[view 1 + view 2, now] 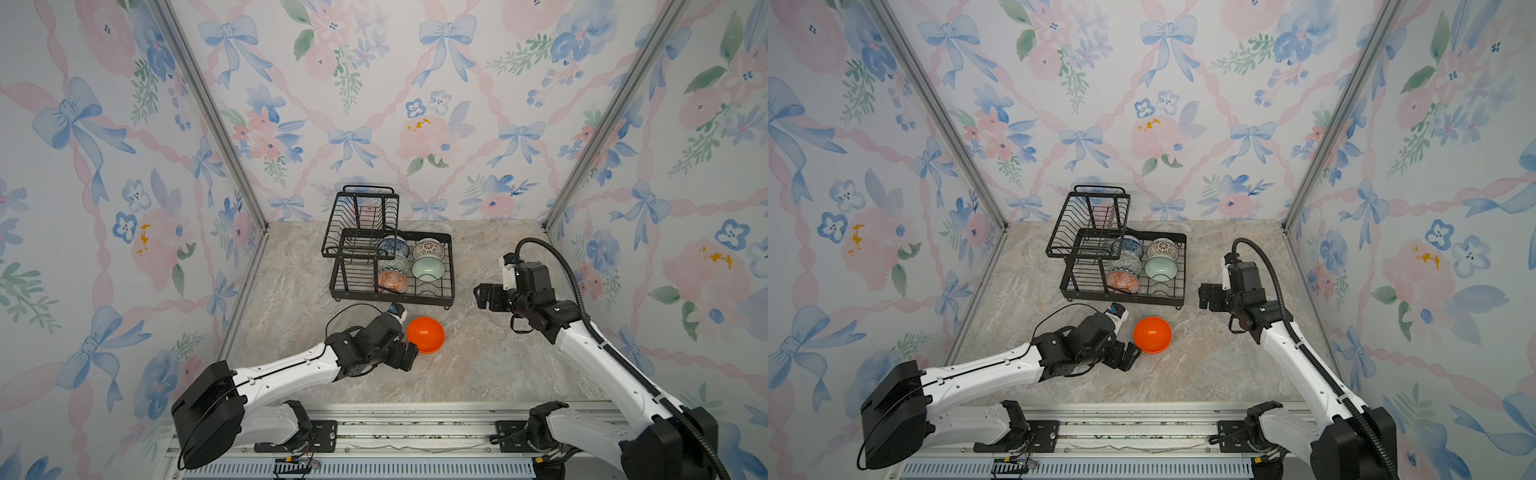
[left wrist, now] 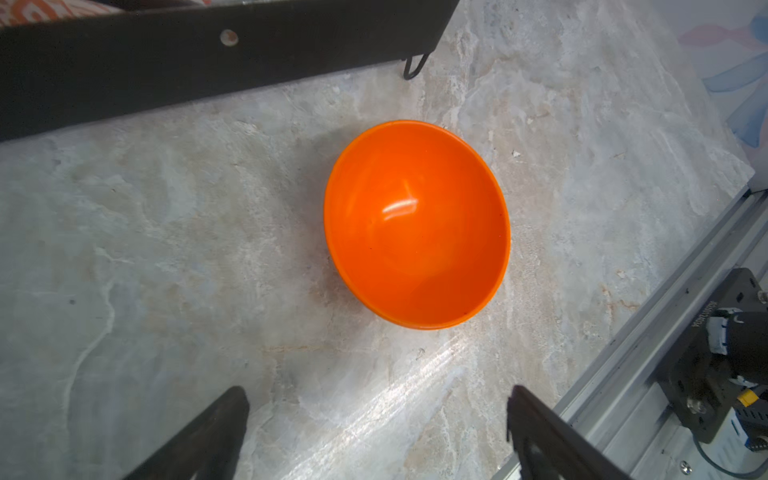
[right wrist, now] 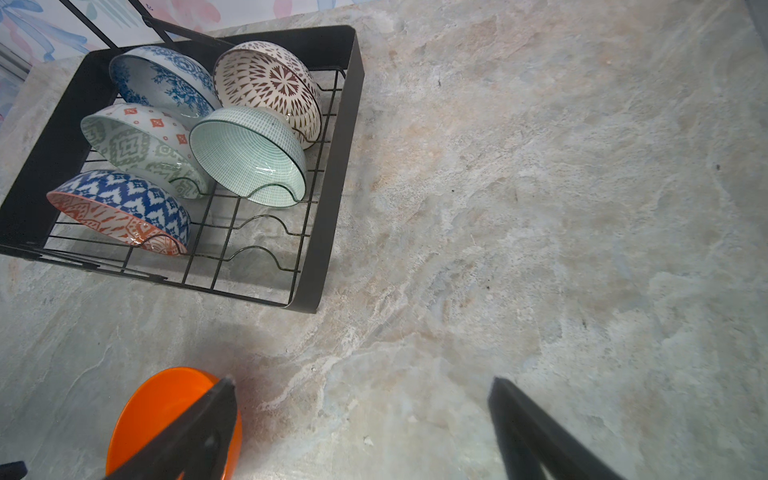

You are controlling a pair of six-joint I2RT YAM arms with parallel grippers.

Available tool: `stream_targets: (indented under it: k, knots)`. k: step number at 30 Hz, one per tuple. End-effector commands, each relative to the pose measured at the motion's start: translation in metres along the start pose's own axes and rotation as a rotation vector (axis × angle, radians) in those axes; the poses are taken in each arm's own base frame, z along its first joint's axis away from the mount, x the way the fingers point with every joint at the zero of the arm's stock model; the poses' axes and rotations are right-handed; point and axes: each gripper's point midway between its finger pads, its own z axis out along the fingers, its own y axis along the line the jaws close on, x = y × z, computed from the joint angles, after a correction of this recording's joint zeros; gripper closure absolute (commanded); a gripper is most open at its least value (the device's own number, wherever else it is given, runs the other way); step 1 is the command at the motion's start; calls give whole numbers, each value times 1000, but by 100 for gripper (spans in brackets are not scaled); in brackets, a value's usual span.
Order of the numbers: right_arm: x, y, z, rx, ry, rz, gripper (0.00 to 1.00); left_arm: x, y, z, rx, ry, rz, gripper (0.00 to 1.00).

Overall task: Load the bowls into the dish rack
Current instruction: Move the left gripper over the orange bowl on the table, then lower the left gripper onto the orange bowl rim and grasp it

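A plain bright orange bowl [image 1: 425, 334] [image 1: 1152, 334] [image 2: 417, 224] [image 3: 166, 411] stands upright on the marble table, in front of the dish rack [image 1: 452, 270] [image 1: 1183, 266] [image 3: 336, 166]. My left gripper [image 1: 409, 357] [image 1: 1129, 355] [image 2: 377, 390] is open, low beside the bowl's near-left edge, with nothing between its fingers. Several bowls lean on edge in the rack's lower tray: blue-white floral [image 3: 166, 79], white-brown lattice [image 3: 270, 83], pale mint [image 3: 245, 153], grey-green patterned [image 3: 137, 145] and orange-white geometric [image 3: 120, 208]. My right gripper [image 1: 482, 293] [image 1: 1204, 293] [image 3: 362, 380] hangs open to the right of the rack, holding nothing.
The rack's raised basket [image 1: 361, 220] sits at its back left, over part of the tray. Two wire slots at the tray's front right [image 3: 257, 249] hold nothing. Flowered walls close three sides; an aluminium rail [image 1: 415, 428] runs along the front edge.
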Motion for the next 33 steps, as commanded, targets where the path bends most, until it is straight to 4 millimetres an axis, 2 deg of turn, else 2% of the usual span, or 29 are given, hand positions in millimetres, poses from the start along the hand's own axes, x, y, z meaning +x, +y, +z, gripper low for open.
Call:
stream_targets:
  k: [1,5,9,11,12,20,26,33]
  knots:
    - [0,-3,-1,-1,-8,20,3,3,-5,8,17,9,-18,2]
    - [1,-4,-2,2,-9,14,3,0,-7,14,9,11,-9,2]
    - [2,-3,-1,-1,-9,10,3,-11,-9,17,1,-17,-3,3]
    - [1,-2,-2,-7,-12,10,3,-11,-5,22,-17,-18,-11,3]
    - [2,-2,-2,-10,-11,11,3,-26,-12,20,-3,-48,-21,4]
    - [5,3,3,-41,-5,13,3,-49,-3,28,-17,-99,-75,10]
    - [5,4,3,-44,-2,9,3,-45,11,40,-39,-62,-102,16]
    - [5,6,8,-53,15,11,3,-44,14,53,-52,-37,-91,24]
